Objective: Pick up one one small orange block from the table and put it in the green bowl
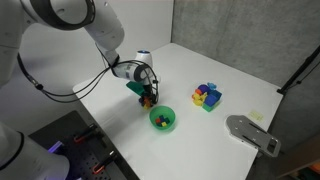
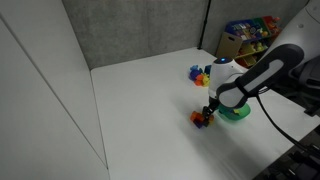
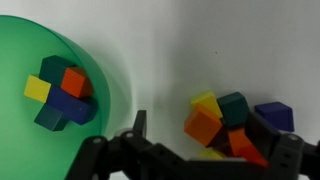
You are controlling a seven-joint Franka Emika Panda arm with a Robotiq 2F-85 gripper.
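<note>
The green bowl (image 3: 105, 75) sits at the left of the wrist view and holds an orange block, a yellow one and blue and teal ones. It shows in both exterior views (image 1: 173, 121) (image 2: 239, 113). A small orange block (image 3: 203, 126) lies in a tight cluster with yellow, dark green, blue and red-orange blocks on the white table (image 3: 170, 45). My gripper (image 3: 201, 138) is open, low over this cluster, one finger beside it and the other over it. The gripper shows in both exterior views (image 1: 147, 96) (image 2: 208, 112), just beside the bowl.
A second pile of blue, yellow and purple blocks (image 1: 207, 96) (image 2: 199, 73) lies farther out on the table. A grey flat object (image 1: 251, 133) rests near one table edge. A shelf with colourful items (image 2: 250, 35) stands beyond the table.
</note>
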